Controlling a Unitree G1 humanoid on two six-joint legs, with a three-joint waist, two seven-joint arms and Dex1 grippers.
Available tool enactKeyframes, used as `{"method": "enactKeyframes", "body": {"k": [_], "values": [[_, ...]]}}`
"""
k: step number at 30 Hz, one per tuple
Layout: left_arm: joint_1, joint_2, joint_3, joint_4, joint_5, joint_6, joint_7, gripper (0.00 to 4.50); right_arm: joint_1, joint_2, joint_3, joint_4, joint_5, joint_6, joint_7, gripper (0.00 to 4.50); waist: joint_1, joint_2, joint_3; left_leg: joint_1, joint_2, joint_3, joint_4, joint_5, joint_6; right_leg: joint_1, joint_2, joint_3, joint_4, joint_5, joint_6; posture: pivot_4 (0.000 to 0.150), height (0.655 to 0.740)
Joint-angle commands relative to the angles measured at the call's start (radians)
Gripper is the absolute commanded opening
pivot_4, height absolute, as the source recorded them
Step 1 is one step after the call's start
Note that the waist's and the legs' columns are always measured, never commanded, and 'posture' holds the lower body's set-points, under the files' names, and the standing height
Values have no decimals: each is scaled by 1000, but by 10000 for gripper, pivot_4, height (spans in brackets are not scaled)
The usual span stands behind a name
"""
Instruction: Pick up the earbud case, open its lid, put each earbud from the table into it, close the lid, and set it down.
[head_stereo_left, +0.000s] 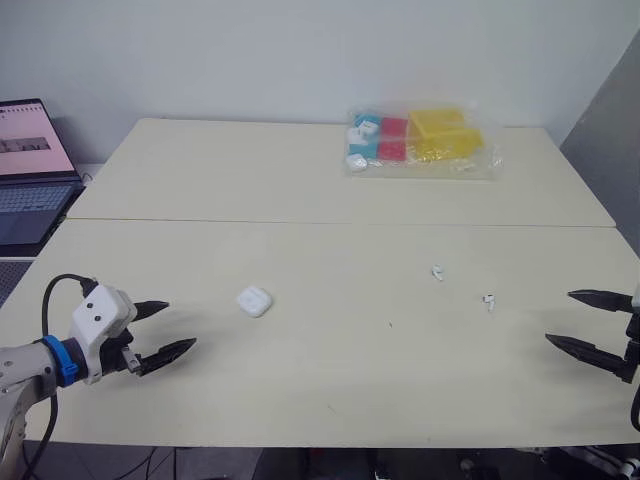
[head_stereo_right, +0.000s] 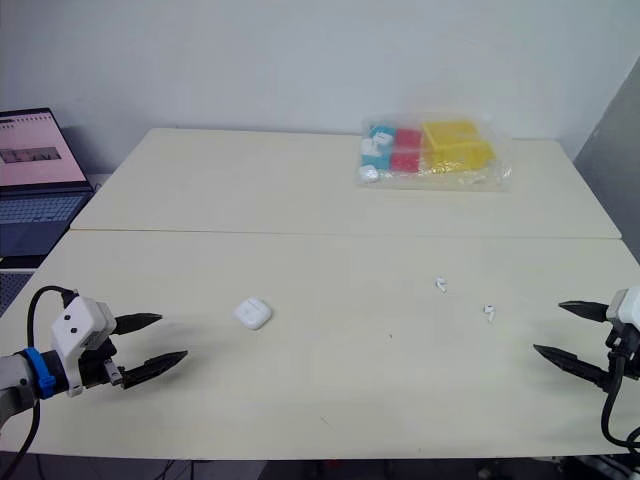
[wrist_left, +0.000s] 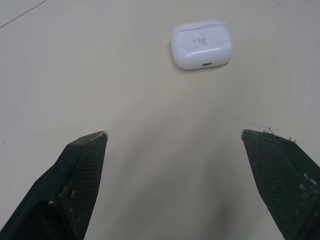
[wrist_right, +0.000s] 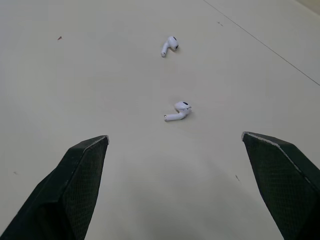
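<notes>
Left eye view, table (head_stereo_left: 300, 180): a pale top of two boards with a seam running left to right. All the task's things lie on the near board.
Laptop (head_stereo_left: 30, 170): open, beyond the table's far-left corner, well clear of the work.
Clear bag of coloured blocks (head_stereo_left: 420, 140): far right on the far board, no part of this job.
Left gripper (head_stereo_left: 180, 325): near left, low over the table, fingers spread wide with nothing between them, pointing right toward the case.
Right gripper (head_stereo_left: 558, 316): at the near right edge, fingers wide apart and empty, facing the earbuds.
Earbud case (head_stereo_left: 254, 301): white, lid shut, lying flat left of centre, just ahead of the left gripper and apart from it. Its port end faces that gripper.
Farther earbud (head_stereo_left: 437, 272): right of centre.
Nearer earbud (head_stereo_left: 489, 300): just right of the first, not touching it.
Step in hand: probably the reach for the case; nothing is lifted yet.
Doing it well: straddle the case squarely, one finger on each side, and pinch the body near the port end so the lid stays free. The smooth, rounded shell will likely skid if squeezed off-centre.
</notes>
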Motion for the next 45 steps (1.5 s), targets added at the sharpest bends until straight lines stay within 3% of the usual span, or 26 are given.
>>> {"method": "enactKeyframes", "body": {"k": [1,5,14,21,30,45], "values": [[-6,15,29,-23,-29,25,-12,44691,-15,-2,-9,-3,-7,-28,-5,45000,0,0,0,0,0,0,0,0,0,0,0,0,0,0,0,1500,7354],[-8,7,26,-47,-41,46,-7,44691,-19,5,-3,-8,-15,-52,-12,45000,0,0,0,0,0,0,0,0,0,0,0,0,0,0,0,1500,7354],[-97,-51,-114,-127,-47,142,70,44691,-62,-7,83,-285,107,114,-52,45000,0,0,0,2,0,-1,1,0,0,2,1,0,2,1,1,1500,7354],[-259,-107,-275,-14,20,141,109,44691,-265,-63,249,-485,291,363,-151,45000,0,-1,0,5,-1,-1,1,0,0,4,1,0,3,1,1,1500,7354],[-360,-126,-356,133,83,113,97,44691,-378,-69,371,-485,270,363,-154,45000,1,-1,-1,0,-1,-1,1,0,0,1,2,0,1,1,1,1500,7354],[-426,-180,-425,158,99,191,108,44691,-464,-50,463,-498,280,377,-163,45000,7,-1,-1,1,-2,-2,2,1,1,3,1,-1,2,1,2,1500,7354]]}}
